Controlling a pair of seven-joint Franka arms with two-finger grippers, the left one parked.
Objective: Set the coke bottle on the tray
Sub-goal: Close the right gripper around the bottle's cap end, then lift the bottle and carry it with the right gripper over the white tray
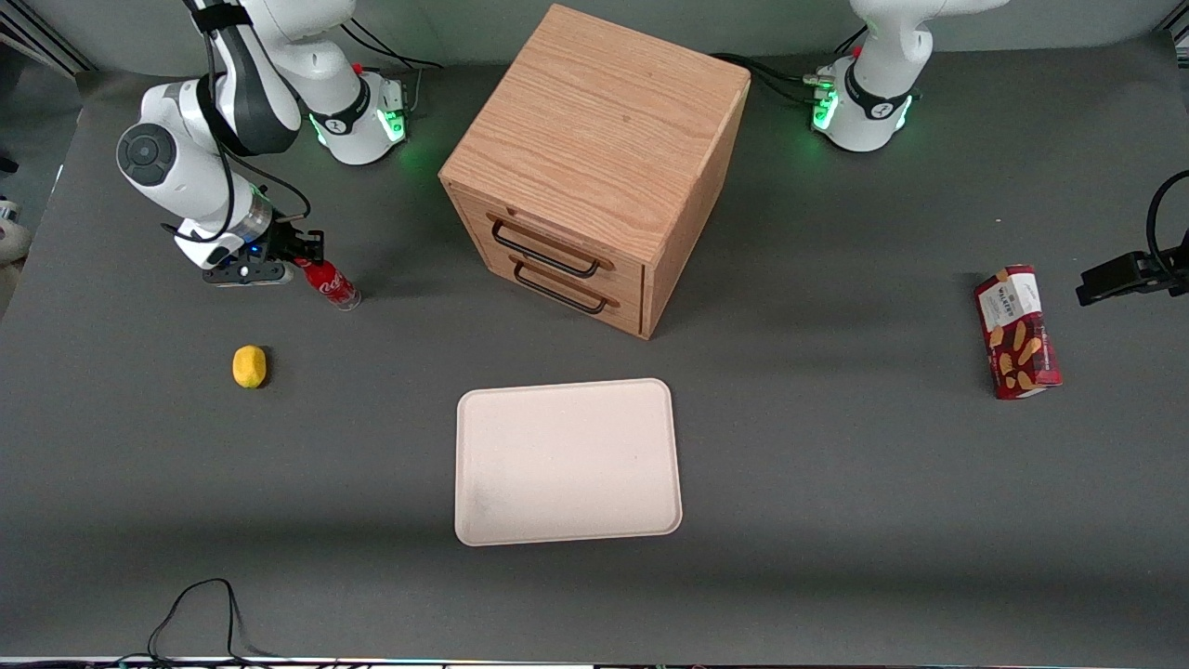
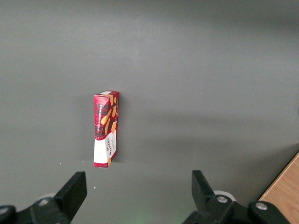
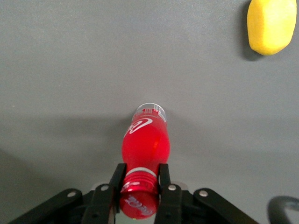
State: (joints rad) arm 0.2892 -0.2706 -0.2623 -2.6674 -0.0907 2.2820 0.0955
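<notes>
The coke bottle (image 1: pixel 328 282) is small and red with a white script logo and clear base. It is upright, base on the table, near the working arm's end. My gripper (image 1: pixel 305 249) is shut on its red cap; in the right wrist view the two black fingers (image 3: pixel 117 179) press the cap's sides, with the gripper (image 3: pixel 140 176) at the neck of the bottle (image 3: pixel 145 144). The cream-white tray (image 1: pixel 567 460) lies flat near the front camera, at the table's middle, far from the bottle.
A yellow lemon (image 1: pixel 249 365) lies nearer the front camera than the bottle; it also shows in the right wrist view (image 3: pixel 272 25). A wooden two-drawer cabinet (image 1: pixel 594 163) stands above the tray. A red biscuit box (image 1: pixel 1017 332) lies toward the parked arm's end.
</notes>
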